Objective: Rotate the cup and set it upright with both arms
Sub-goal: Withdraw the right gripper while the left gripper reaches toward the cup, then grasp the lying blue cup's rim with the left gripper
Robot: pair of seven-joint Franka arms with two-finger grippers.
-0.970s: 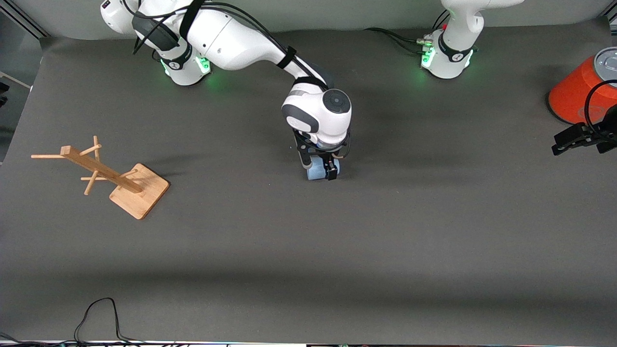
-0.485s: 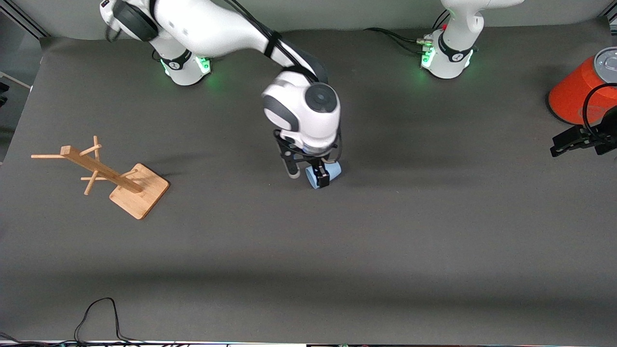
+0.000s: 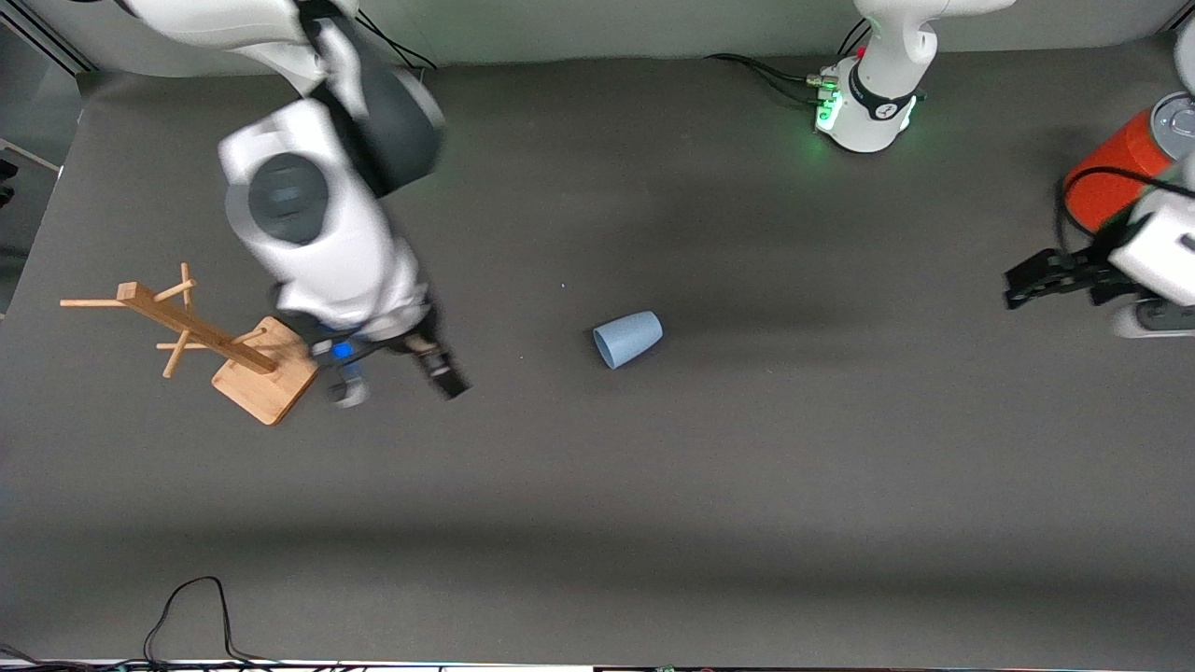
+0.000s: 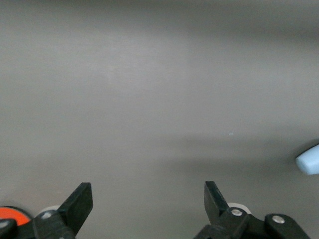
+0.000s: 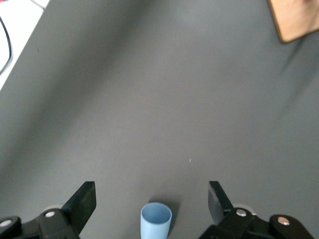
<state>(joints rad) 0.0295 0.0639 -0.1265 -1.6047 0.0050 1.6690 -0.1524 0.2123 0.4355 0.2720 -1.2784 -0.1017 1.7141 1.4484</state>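
Note:
The light-blue cup (image 3: 627,339) lies on its side on the grey mat at mid-table, its open mouth toward the right arm's end. My right gripper (image 3: 400,385) is open and empty, up beside the wooden rack's base, well clear of the cup. In the right wrist view the cup (image 5: 156,221) shows mouth-on between the spread fingers (image 5: 82,201). My left gripper (image 3: 1027,283) is open and empty near the red can, at the left arm's end. The left wrist view shows its open gripper (image 4: 148,199) and a corner of the cup (image 4: 309,160).
A wooden peg rack (image 3: 215,341) on a square base stands at the right arm's end, close to the right gripper; its base (image 5: 294,20) shows in the right wrist view. The large orange-red can (image 3: 1111,182) stands at the left arm's end. A black cable (image 3: 191,607) lies at the near edge.
The right gripper rose from the cup and swung away toward the wooden rack. The cup now lies free on its side. The left gripper has moved a little toward the cup.

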